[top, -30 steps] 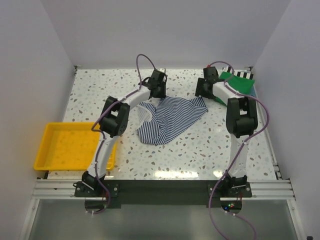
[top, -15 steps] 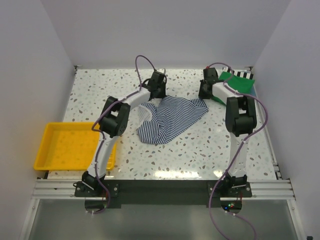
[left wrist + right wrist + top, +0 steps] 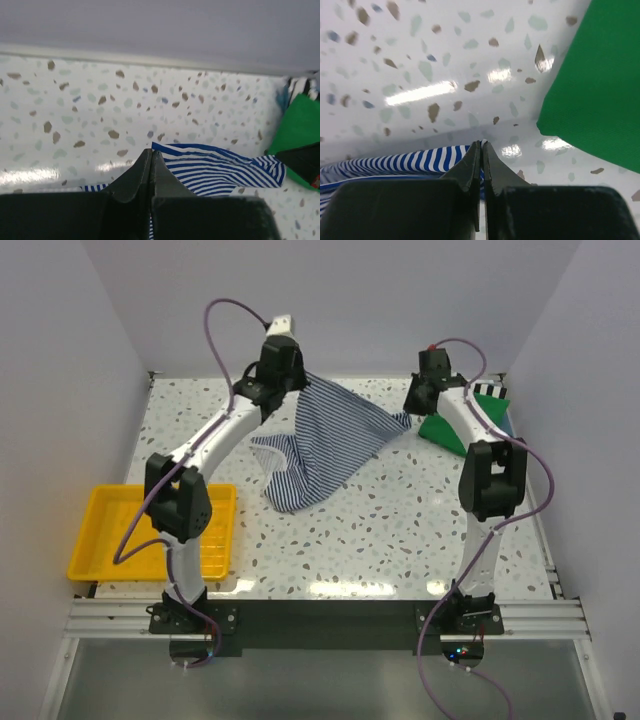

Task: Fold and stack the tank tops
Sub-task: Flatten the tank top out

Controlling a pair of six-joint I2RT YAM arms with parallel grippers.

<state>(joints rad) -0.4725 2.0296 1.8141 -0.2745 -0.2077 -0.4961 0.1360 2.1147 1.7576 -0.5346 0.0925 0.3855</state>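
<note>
Both left gripper (image 3: 151,156) and right gripper (image 3: 481,147) tight on striped top (image 3: 325,440); tray (image 3: 115,530) only overhead.

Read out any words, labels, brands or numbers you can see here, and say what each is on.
No readable text anywhere.
The striped tank top, green tank top, yellow tray and table show no lettering.
The black-and-white patch at the far right corner shows only bars, no characters.

Robotics lab cell — plain white walls (image 3: 350,300), speckled tabletop (image 3: 390,540), aluminium rail frame (image 3: 330,616), cabled arms (image 3: 215,440)
</note>
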